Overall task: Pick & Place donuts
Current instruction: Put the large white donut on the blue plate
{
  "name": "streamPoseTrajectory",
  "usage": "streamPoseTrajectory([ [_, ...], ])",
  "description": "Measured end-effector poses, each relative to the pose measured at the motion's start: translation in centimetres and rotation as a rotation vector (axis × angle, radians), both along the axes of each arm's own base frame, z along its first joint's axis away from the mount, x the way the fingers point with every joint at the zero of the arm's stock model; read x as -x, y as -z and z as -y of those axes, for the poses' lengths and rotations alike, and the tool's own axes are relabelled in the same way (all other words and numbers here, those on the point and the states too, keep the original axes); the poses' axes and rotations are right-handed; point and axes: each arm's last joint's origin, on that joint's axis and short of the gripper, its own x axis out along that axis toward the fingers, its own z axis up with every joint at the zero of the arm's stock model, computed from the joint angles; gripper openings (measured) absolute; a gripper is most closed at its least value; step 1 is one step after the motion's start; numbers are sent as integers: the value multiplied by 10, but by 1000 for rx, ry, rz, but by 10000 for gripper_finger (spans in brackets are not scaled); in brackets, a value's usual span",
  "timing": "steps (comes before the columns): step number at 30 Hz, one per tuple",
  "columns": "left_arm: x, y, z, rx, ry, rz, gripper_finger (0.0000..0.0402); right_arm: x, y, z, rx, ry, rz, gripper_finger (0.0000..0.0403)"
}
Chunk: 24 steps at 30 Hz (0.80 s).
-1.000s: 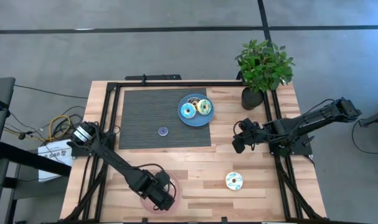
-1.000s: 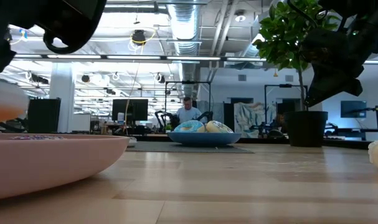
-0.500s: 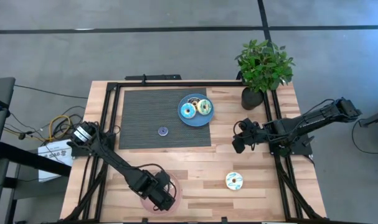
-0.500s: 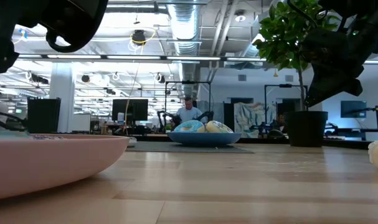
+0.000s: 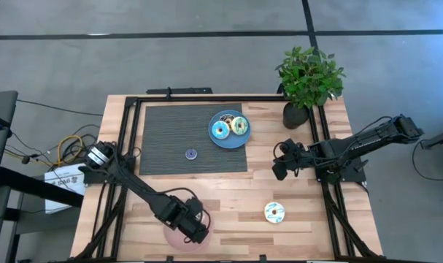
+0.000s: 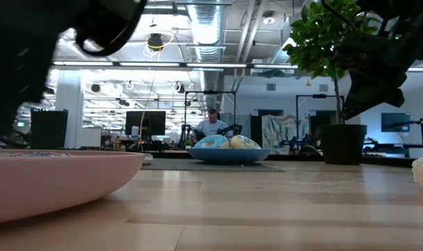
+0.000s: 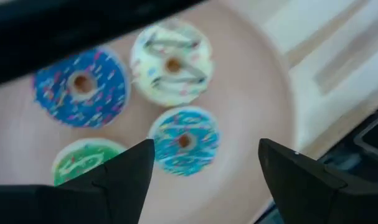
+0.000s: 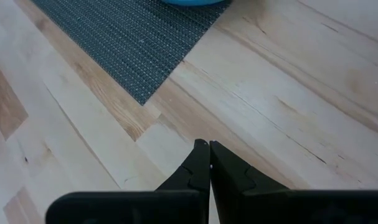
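Observation:
My left gripper [image 5: 190, 225] [image 7: 206, 147] hangs open over the pink plate [image 5: 171, 238] at the table's near edge and touches nothing. Four donuts lie flat on that plate: blue [image 7: 81, 87], cream [image 7: 171, 62], cyan [image 7: 184, 140] and green [image 7: 83, 159]. A cyan donut [image 5: 220, 131] and a cream one [image 5: 239, 125] lie on the blue plate [image 5: 228, 140]. One small purple donut [image 5: 191, 153] sits on the dark mat, and a cream donut [image 5: 274, 212] lies on the bare wood. My right gripper [image 5: 279, 170] [image 8: 209, 147] waits shut on the right.
The striped dark mat [image 5: 177, 139] covers the far left of the table, with the blue plate on its right end. A potted plant [image 5: 307, 80] stands at the far right corner. Black rails run along the table's edges. Bare wood lies between the two plates.
In the low view, a pale round thing that hung at my left gripper above the pink plate a second ago is gone from there. My left gripper has shifted slightly toward the table's right over the plate. My right arm has kept still.

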Motion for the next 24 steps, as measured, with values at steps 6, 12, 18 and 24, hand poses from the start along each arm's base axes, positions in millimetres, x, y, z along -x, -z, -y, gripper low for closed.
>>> streamPoseTrajectory([
  [6, -11, -27, -7, -74, 18, 15, 281, 0, 0, 0, 5, 1, 2, 1],
  [12, -23, -57, -28, -192, 31, 25, 279, -2, -1, 0, 2, 2, 23, 1],
  [18, -42, -71, -49, -377, 156, 141, 209, -6, -4, -1, -9, 3, 73, 1],
  [24, -46, -69, -59, -563, 341, 152, 53, -8, -6, -3, -62, 9, 108, 1],
])
